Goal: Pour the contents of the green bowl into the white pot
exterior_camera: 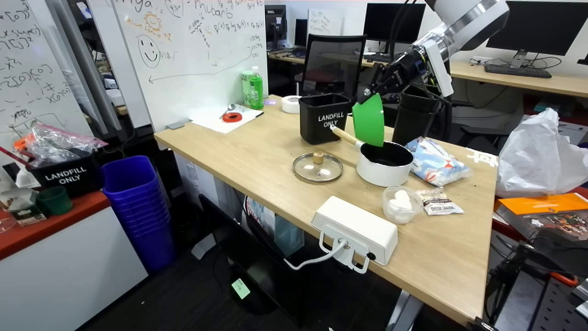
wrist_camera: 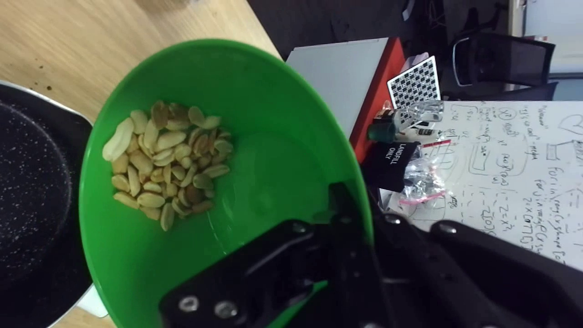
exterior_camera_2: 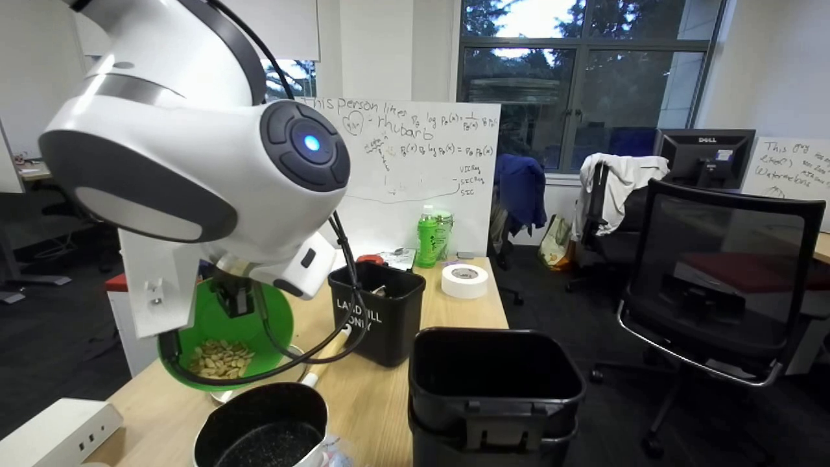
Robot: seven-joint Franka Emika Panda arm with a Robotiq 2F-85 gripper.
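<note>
Dozens of peanuts (wrist_camera: 168, 164) are gathered against the lowered wall of the green bowl (wrist_camera: 282, 146), and none can be made out inside the visible part of the white pot (exterior_camera: 385, 173). The bowl is held aloft, steeply tipped, at the far left edge of the pot in an exterior view, with its opening turned to the right. Its wall is pinched by the gripper (wrist_camera: 357, 200), one finger inside and one outside, on the side opposite the peanuts.

A miss is judged to be the main danger. Whether the lower rim is carried fully over the opening, or is touching the pot's edge, cannot be told; if it falls short, peanuts would be dropped on the table (exterior_camera: 358, 191) around the handle (exterior_camera: 347, 135), or scattered left toward the glass lid (exterior_camera: 317, 171). If the bowl is lowered, the pot could be knocked and shoved right, into the patterned bag (exterior_camera: 436, 163). Since the wall is gripped at one place only, a twist could be set off by the shifting load. If the tilt is rushed, the heap may be released at once and some bounced out on the near side, by the clear tub (exterior_camera: 416, 202); if stopped early, some would be left behind. The arm's cables (exterior_camera_2: 355, 285), seen across the bowl in an exterior view, could be snagged during a turn.
</note>
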